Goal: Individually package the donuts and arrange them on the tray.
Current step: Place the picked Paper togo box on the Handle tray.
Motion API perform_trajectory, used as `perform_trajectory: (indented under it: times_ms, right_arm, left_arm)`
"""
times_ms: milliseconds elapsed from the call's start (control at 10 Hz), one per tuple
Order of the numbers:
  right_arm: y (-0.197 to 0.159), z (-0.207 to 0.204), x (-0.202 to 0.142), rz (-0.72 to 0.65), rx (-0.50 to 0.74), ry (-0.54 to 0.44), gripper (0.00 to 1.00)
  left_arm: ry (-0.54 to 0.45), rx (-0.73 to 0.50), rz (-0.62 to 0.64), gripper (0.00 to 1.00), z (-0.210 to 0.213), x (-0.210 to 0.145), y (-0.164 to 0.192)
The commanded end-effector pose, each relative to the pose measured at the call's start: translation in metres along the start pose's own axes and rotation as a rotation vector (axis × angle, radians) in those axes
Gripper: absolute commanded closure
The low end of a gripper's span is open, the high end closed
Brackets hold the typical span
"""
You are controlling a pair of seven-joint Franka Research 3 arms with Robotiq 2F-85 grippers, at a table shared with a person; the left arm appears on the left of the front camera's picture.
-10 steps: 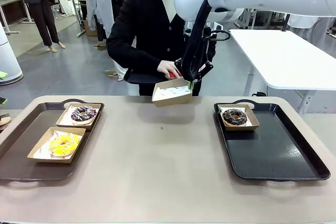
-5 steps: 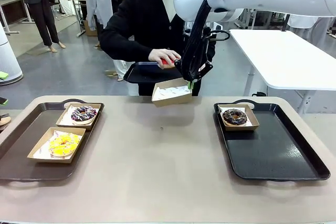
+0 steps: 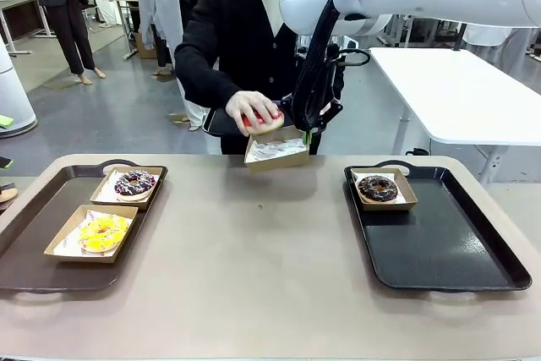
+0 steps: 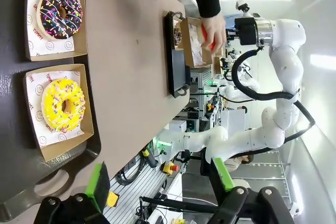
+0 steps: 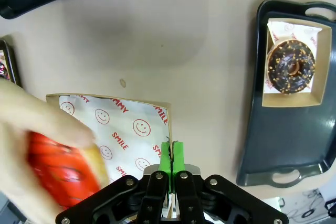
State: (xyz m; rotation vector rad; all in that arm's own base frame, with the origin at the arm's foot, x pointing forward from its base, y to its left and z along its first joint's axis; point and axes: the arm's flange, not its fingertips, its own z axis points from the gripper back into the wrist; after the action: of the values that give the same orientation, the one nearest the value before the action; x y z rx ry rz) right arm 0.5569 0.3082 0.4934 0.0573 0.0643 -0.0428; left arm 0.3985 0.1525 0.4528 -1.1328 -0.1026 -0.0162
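Loading the red donut (image 3: 265,121) is the step in hand: the person's hand (image 3: 254,108) grips it from above and lowers it toward the open cardboard box (image 3: 276,149), which the right gripper (image 3: 306,134) holds up above the far edge of the table (image 3: 270,268). Right fingers are pressed fully together on the box's right wall, green pads pinching the cardboard edge in the right wrist view, where the white smiley liner (image 5: 118,129) lies bare and the donut shows blurred at the lower left, just over the box's corner. Whether it already touches the liner cannot be told. 3 donuts sit boxed: the yellow donut (image 3: 103,232) and the sprinkled chocolate donut (image 3: 134,183) on the left tray (image 3: 34,272), the dark chocolate donut (image 3: 378,188) at the far corner of the right tray (image 3: 456,251). The left gripper (image 4: 160,179) hangs wide open over the left tray's near end, holding nothing. Judgement: task near its end, the 4th donut going in. Next move calls for the right arm to keep the box level until the hand lets go, then carry it to a free patch of tray and set it down flat beside a boxed donut before releasing.
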Motion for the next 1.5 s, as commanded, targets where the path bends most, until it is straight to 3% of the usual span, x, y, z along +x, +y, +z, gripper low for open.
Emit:
perform_trajectory:
  times_ms: [0, 1100, 1400]
  right_arm:
    - [-0.001, 0.003, -0.001, -0.001, 0.004, -0.001, 1.0]
    - [0.0, 0.0, 0.0, 0.0, -0.001, 0.0, 0.99]
    - [-0.041, 0.043, -0.04, 0.067, -0.044, 0.01, 0.99]
  left_arm:
    - [-0.001, -0.01, -0.012, 0.0, 0.003, -0.002, -0.003]
    - [-0.001, -0.01, -0.012, 0.0, 0.003, -0.002, -0.003]
    - [-0.001, -0.01, -0.012, 0.0, 0.003, -0.002, -0.003]
